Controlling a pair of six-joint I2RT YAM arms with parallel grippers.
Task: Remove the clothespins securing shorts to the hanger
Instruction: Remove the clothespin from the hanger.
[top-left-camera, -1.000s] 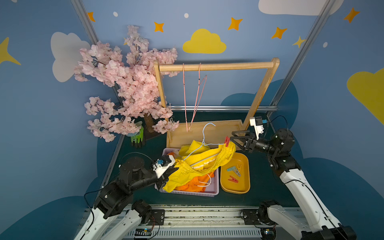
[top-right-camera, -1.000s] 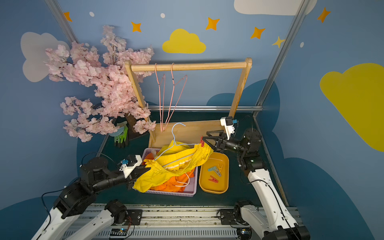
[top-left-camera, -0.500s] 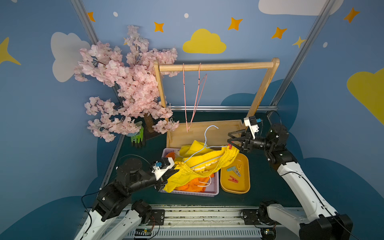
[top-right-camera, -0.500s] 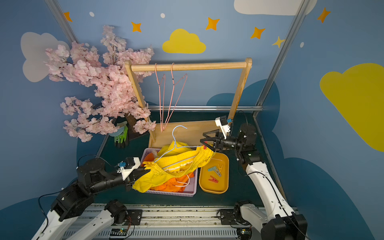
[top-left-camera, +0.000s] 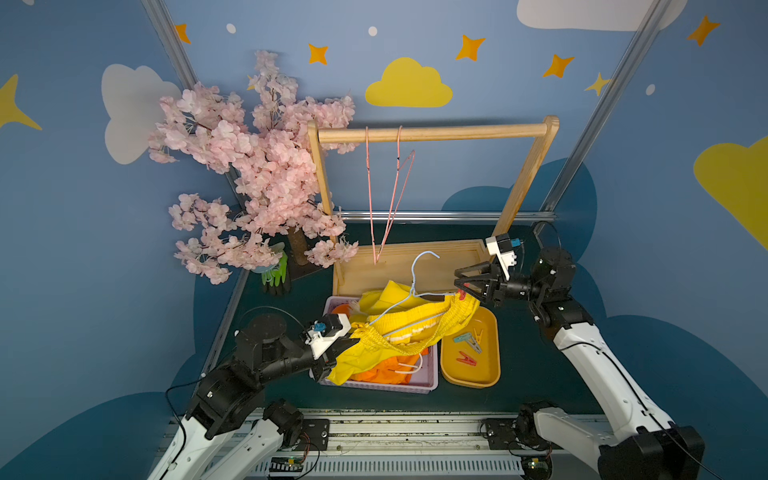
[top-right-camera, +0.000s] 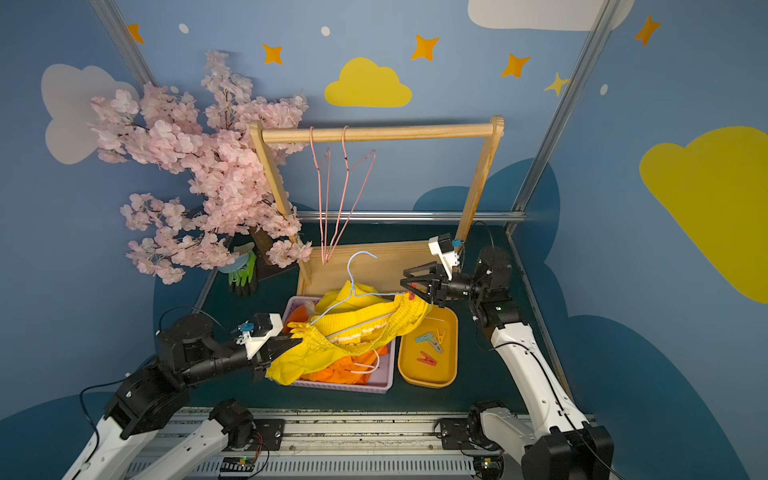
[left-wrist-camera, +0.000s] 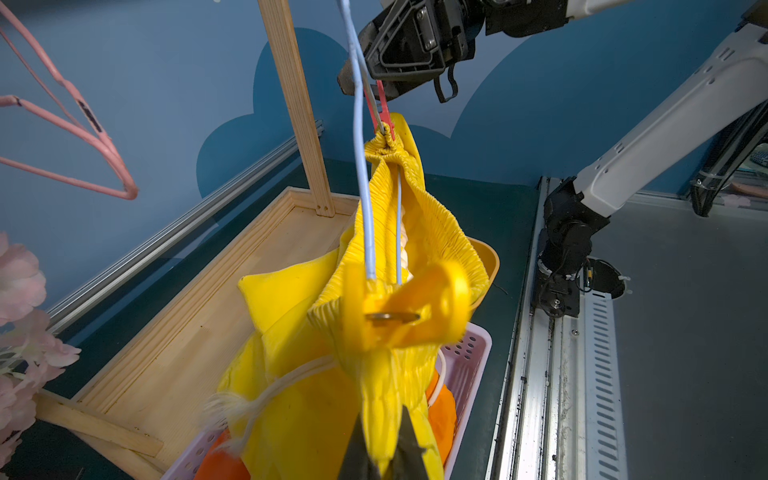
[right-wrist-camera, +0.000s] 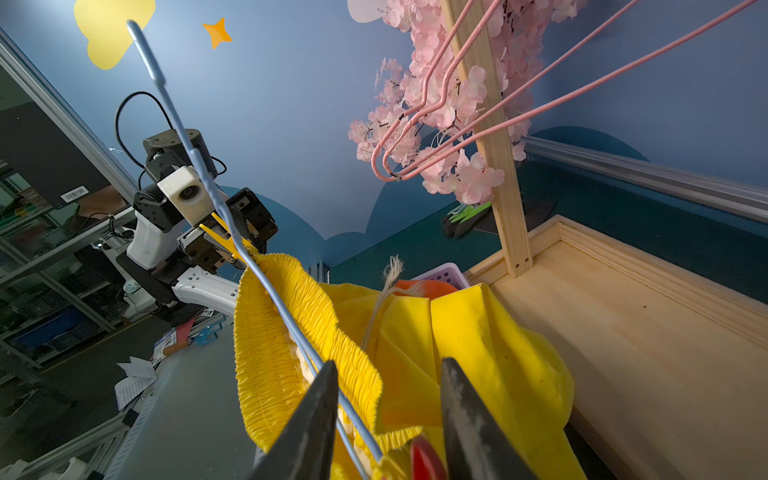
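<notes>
Right jaws stand spread either side of the red clothespin (right-wrist-camera: 426, 459), mostly cut off in the right wrist view. The left wrist view shows it clipped to the waistband end of the yellow shorts (top-left-camera: 399, 328). Left jaws pinch the opposite end, beside a blurred yellow clothespin (left-wrist-camera: 409, 309). The blue hanger (top-left-camera: 419, 270) has its hook in open air, apart from the wooden rack (top-left-camera: 432, 133).

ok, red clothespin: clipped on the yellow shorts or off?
Clipped on. In the left wrist view the red clothespin pinches the waistband of the yellow shorts onto the blue hanger; the right gripper straddles it, jaws apart.
</notes>
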